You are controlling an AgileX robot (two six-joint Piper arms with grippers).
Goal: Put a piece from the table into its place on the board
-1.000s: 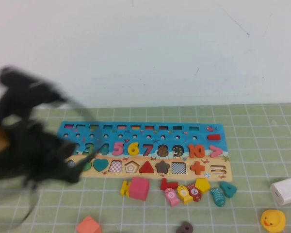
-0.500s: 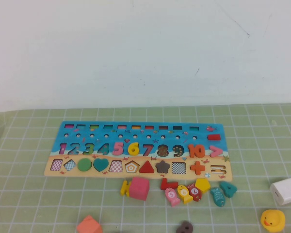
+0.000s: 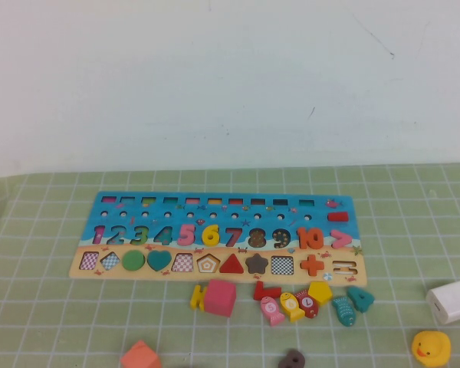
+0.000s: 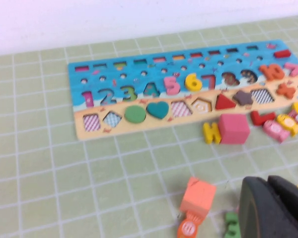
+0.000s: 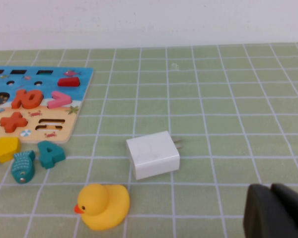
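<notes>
Though maybe parked, both arms now off the board (image 3: 215, 234).

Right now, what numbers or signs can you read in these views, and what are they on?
"1 2 3 4 5 6 7 8 9 10": number pieces set in the puzzle board.
">" pink piece, "+" orange piece, "=" cutout: board's right end.
"4": loose teal piece on the table.
Fish pieces: markings too small.
Left hand, right hand: no text.

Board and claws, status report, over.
Left claw high over the near table, empty, by the orange block. Right claw parked near the white charger. Board unobstructed; pink cube loose below it.
</notes>
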